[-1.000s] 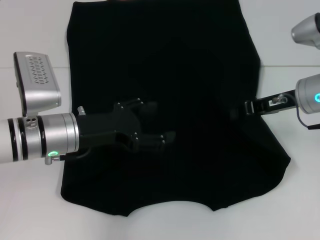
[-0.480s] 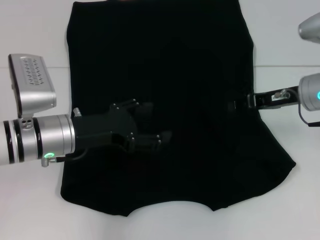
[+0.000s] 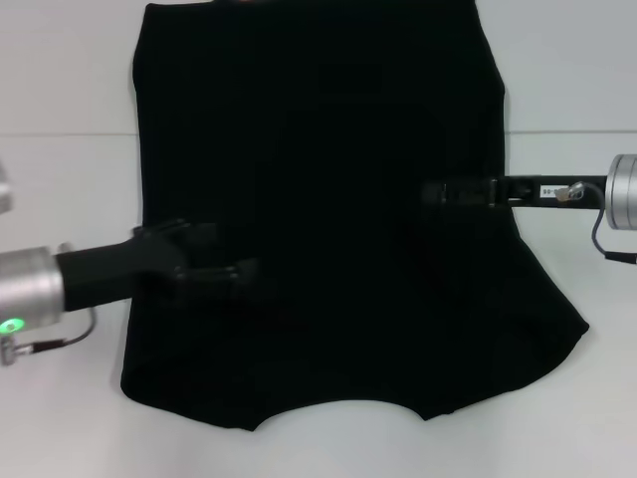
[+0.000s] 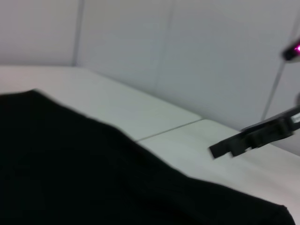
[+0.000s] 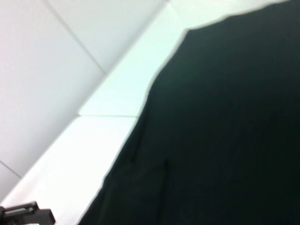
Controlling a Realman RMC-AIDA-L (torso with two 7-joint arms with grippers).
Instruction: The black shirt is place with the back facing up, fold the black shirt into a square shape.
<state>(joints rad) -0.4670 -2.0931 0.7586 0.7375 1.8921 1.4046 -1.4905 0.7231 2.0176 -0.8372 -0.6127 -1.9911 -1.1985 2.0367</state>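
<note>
Black shirt (image 3: 318, 199) lies spread flat across the middle of the white table (image 3: 60, 80), its far end running to the table's far edge, and its right side still lies spread out. Near the shirt's left edge, the left gripper (image 3: 224, 267) moves well above the cloth — black on black, so one cannot tell if its fingers are apart. Over by the right edge, the right gripper (image 3: 438, 191) reaches in flat; its fingers cannot be read either. The side folds are still to come — next, a claw likely needs to pinch an edge and lift it across.
</note>
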